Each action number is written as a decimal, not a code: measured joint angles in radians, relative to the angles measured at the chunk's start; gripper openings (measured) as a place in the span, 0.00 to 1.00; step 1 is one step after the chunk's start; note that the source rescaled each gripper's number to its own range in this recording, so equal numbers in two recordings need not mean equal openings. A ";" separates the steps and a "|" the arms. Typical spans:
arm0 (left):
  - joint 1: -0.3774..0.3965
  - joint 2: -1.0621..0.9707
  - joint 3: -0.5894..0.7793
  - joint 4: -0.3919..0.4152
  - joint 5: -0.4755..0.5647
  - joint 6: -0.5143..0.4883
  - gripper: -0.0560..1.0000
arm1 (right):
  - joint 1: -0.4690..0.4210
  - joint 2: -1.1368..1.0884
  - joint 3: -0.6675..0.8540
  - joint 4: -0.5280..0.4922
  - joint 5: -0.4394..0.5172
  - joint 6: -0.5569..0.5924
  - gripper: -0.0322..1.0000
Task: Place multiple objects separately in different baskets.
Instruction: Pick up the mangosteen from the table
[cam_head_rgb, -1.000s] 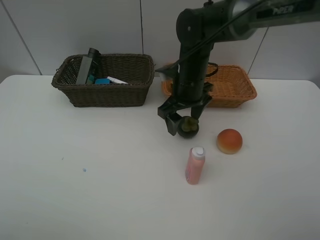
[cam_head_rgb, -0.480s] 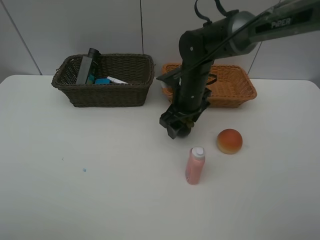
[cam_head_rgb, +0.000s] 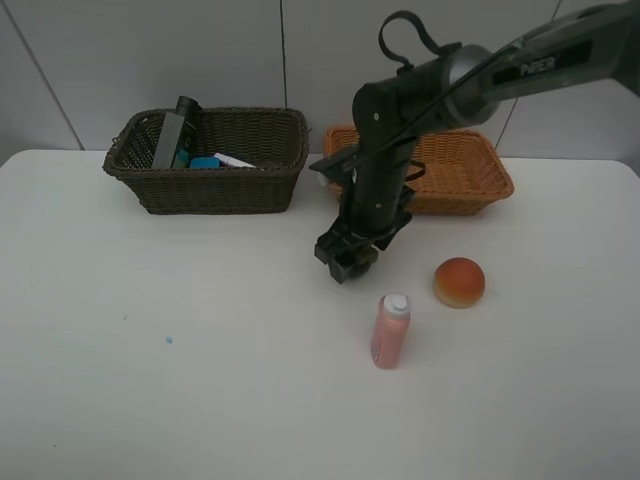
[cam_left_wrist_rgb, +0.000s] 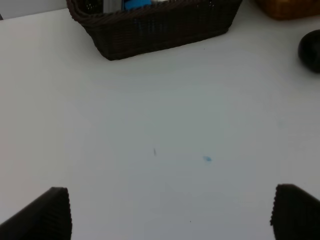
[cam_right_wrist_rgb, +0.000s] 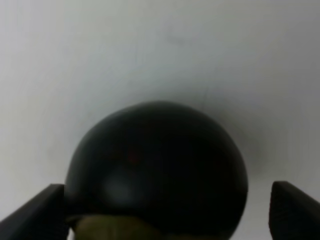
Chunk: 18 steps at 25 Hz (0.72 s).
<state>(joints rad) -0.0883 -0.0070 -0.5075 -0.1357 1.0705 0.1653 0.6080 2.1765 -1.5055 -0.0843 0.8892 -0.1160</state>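
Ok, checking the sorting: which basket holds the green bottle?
The dark brown basket, left of the orange basket; the bottle stands against its left end.

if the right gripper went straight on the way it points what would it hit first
The mangosteen, right ahead within the open right gripper; the table seems to lie just behind it.

pink bottle (cam_head_rgb: 390, 332), orange bun (cam_head_rgb: 459, 282), dark mangosteen (cam_right_wrist_rgb: 157, 170)

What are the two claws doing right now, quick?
Left gripper: open, holding nothing.
Right gripper: open, fingers on either side of the mangosteen, not clamped on it yet.
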 joint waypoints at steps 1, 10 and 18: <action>0.000 0.000 0.000 0.000 0.000 0.000 1.00 | 0.000 0.000 0.000 0.000 -0.001 0.000 1.00; 0.000 0.000 0.000 0.000 0.000 0.000 1.00 | 0.000 0.001 0.000 0.000 -0.028 0.000 1.00; 0.000 0.000 0.000 0.000 0.000 0.000 1.00 | 0.000 0.012 0.000 0.057 -0.071 -0.023 1.00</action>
<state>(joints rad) -0.0883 -0.0070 -0.5075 -0.1357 1.0705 0.1653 0.6080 2.1889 -1.5055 -0.0271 0.8181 -0.1393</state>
